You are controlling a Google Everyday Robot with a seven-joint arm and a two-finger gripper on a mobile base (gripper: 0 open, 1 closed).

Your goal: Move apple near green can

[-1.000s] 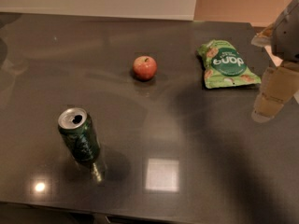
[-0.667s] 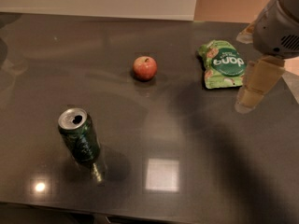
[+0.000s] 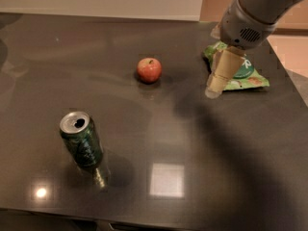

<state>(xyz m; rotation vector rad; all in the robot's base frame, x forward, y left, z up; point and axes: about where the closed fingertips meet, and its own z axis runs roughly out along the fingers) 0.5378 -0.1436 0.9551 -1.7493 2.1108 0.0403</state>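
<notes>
Swinging in from the right edge of the tabletop, the tool now hangs over the left end of the light-green snack bag, closer to the apple than a second ago. It is spread wide open. The apple sits unmoved toward the middle of the far edge, well apart from the green can standing near the front left corner. I judge the approach is underway, with no grasp made yet.
</notes>
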